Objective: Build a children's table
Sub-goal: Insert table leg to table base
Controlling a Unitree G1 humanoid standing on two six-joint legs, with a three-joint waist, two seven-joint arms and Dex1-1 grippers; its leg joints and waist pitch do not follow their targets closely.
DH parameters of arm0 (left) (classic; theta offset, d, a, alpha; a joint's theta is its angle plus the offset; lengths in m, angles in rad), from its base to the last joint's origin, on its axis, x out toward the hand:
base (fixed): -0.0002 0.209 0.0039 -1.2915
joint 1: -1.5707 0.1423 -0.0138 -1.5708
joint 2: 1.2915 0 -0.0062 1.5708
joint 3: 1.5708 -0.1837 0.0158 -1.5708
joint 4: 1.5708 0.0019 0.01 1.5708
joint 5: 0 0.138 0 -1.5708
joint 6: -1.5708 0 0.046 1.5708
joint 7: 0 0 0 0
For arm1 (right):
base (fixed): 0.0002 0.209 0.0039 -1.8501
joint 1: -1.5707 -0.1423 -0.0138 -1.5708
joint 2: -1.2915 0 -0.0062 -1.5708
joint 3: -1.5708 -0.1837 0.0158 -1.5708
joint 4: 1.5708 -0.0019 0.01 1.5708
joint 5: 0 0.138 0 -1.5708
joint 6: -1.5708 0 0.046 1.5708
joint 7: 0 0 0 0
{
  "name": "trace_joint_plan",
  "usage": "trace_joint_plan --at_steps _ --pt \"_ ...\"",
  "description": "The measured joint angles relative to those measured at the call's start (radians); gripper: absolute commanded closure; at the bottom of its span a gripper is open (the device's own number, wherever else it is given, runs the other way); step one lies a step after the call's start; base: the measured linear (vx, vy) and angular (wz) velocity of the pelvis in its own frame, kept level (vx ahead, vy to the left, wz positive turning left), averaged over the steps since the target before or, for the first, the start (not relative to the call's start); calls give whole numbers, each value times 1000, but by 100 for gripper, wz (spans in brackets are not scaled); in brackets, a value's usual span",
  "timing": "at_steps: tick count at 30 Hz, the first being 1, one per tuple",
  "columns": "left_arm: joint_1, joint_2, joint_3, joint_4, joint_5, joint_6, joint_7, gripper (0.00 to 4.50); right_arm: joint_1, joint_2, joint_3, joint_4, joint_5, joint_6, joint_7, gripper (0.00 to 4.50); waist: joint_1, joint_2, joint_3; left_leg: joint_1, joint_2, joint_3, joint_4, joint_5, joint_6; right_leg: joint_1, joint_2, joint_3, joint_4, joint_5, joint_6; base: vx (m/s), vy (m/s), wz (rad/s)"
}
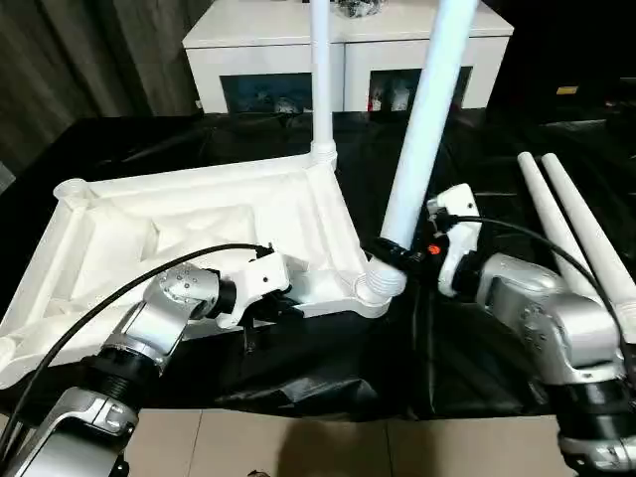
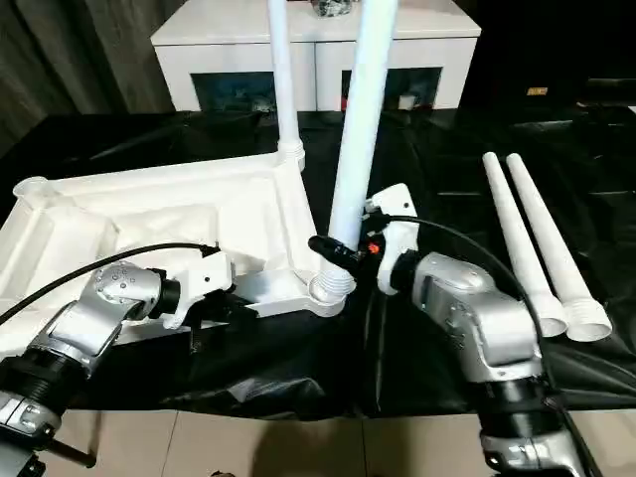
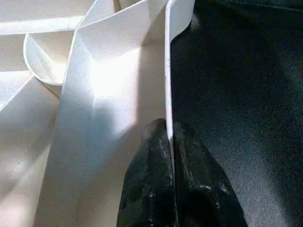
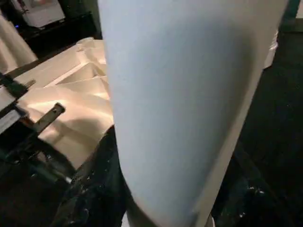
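- The white table top point(image 1: 199, 238) lies upside down on the black cover point(image 1: 328, 388), in the middle and left of the head view, with its ribs facing up.
- One leg point(image 1: 320, 75) already stands straight up in the far corner socket, near the top middle of the picture.
- The right gripper point(image 1: 396, 252) is clamped around a second leg point(image 1: 422, 129), down low, just above the near corner socket point(image 1: 376, 288) in the middle of the picture.
- This leg leans toward the upper right. If it gets pushed down while it leans, it may jam in the socket or pop out sideways.
- The left gripper point(image 3: 169, 156) is pinched tight on the thin edge wall of the table top, as the left wrist view shows.
- That wall is thin and smooth. If the fingers slip off, the top could slide or tip when the leg is pressed in.
- A hard push at this near corner could also rock the top, and then the standing leg could wobble or come loose.
- Two spare legs point(image 1: 586, 238) lie side by side on the cover at the right of the picture, touching each other. They are round, so a bump from the right arm could roll them away.
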Motion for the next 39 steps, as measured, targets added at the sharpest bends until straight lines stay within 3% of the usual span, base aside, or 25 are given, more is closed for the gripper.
trace_joint_plan --at_steps 7,13,22,31,34,39 --pt "2 -5 1 0 -9 0 2 450 -17 33 14 112 -13 -52 7 263 0 -2 -1 -1 0 0 0 0 0 -1 0 0 0 0 0 0 0 0" --pt "3 -6 4 0 -11 -1 5 450 -32 37 27 164 -31 -77 33 263 2 -13 0 -1 0 0 1 0 0 -2 0 0 3 0 0 0 0 0" --pt "8 -5 15 0 -12 9 9 450 -35 76 -8 245 -19 -145 42 263 -6 -19 1 0 0 0 2 1 -1 -2 0 1 7 0 0 0 0 0" --pt "8 -10 17 1 -19 19 12 450 58 118 -65 236 11 -264 38 264 -7 -20 0 0 0 0 2 1 -1 -2 0 1 7 0 0 0 0 0" --pt "8 -13 17 1 -19 20 12 450 96 123 -58 212 2 -310 28 264 -8 -19 -1 0 0 0 2 1 -1 -2 0 1 7 0 0 0 0 0" --pt "8 -15 17 1 -19 21 11 450 136 115 1 158 -72 -381 0 264 -6 -19 -1 0 0 -1 2 1 -1 -2 0 0 7 -1 1 0 0 0"
